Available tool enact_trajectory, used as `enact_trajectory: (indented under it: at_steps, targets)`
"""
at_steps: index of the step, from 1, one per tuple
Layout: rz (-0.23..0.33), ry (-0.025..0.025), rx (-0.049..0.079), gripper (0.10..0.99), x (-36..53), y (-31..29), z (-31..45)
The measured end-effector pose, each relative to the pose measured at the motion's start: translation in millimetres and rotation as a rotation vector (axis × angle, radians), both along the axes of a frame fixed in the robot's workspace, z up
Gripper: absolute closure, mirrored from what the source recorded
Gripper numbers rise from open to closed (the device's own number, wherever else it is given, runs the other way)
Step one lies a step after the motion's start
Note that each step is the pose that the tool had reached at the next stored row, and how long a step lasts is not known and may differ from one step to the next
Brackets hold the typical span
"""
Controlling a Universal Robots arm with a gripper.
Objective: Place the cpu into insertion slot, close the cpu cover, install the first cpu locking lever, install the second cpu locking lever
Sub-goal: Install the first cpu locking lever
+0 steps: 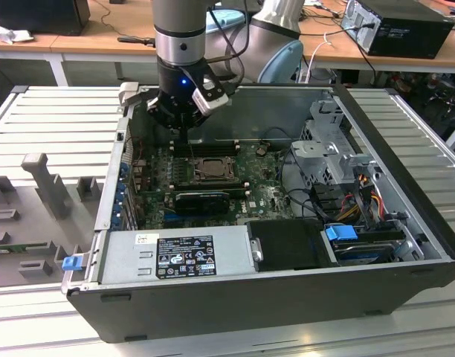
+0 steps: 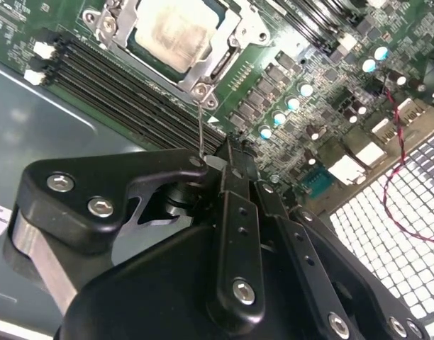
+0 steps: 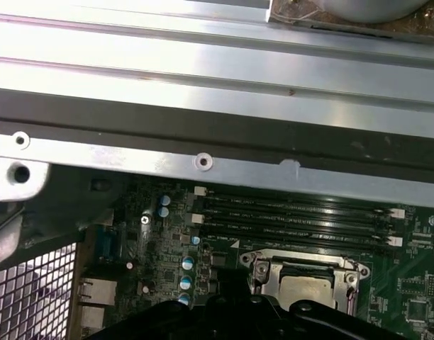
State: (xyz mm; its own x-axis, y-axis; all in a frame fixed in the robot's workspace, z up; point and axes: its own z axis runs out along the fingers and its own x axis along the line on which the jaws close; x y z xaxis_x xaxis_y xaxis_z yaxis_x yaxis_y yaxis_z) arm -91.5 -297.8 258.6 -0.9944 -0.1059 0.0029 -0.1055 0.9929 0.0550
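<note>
Gripper [image 2: 218, 157] low inside the open computer case [image 1: 287, 301], over the green motherboard [image 2: 302, 78].

Second wrist view: black fingers pressed together at the tips, no gap showing. A thin wire locking lever [image 2: 201, 127] stands up from the socket corner nearest the gripper and runs straight to the side of the tips. It touches them. Cannot tell whether it is pinched or only leaned on.

Just beyond the tips, past the lever: the cpu [image 2: 173, 32], tan-silver face up, seated flat. The cpu cover [image 2: 152, 62] lies down around it, its silvery frame edging the chip on every side that shows. Long black memory slots [image 2: 118, 78] run between the gripper and the socket. A perforated rear panel [image 2: 387, 234] and a red-and-black twisted wire [image 2: 394, 120] sit off to one side of the fingers.

First wrist view: the same socket seen across the gripper's dark body. This view adds the case's metal edge rail [image 3: 203, 161] beyond the memory slots. The lever and the fingertip contact cannot be made out here.

Exterior view: gives the wider layout the wrist views lack. The arm comes down near the case's far wall, and the insertion slot [image 1: 210, 169] lies just below the gripper and near it. The power supply [image 1: 175, 256] is well apart from the gripper, at the case's near side. Lever just visible as a thin line between the fingertips and the socket.
</note>
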Motion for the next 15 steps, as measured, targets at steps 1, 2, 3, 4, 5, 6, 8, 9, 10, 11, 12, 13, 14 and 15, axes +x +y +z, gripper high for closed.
enact_trajectory:
  at_steps: [1,2,3,4,5,6,8,9,10,11,12,13,14,15]
  targets:
    - [0.0,0.0,0.0,0.98,0.9,0.0,-0.1]
    - [0.0,0.0,0.0,0.98,1.9,-0.1,-0.1]
    - [0.0,0.0001,0.0,0.98,2.3,-0.1,-0.1]
    - [0.0,0.0,0.0,0.98,2.6,0.0,-0.2]
    - [0.0,0.0,0.0,0.98,3.2,0.0,-0.2]
    - [0.0,0.0001,0.0,0.98,4.7,0.0,-0.2]
    - [0.0,0.0,0.0,0.98,7.8,0.0,-0.3]
    - [0.0,0.0,0.0,0.98,8.7,0.0,-0.4]
    - [0.0,0.0,0.0,0.98,9.8,0.0,-0.4]
    - [0.0,0.0,0.0,0.98,12.2,0.0,-0.5]
    - [0.0,0.0,0.0,0.98,13.6,0.0,-0.7]
    - [0.0,0.0,0.0,0.98,14.9,0.0,-0.8]
    - [0.0,0.0,0.0,0.98,17.8,0.0,-1.0]
    - [0.0,0.0,0.0,0.98,19.2,0.0,-1.1]
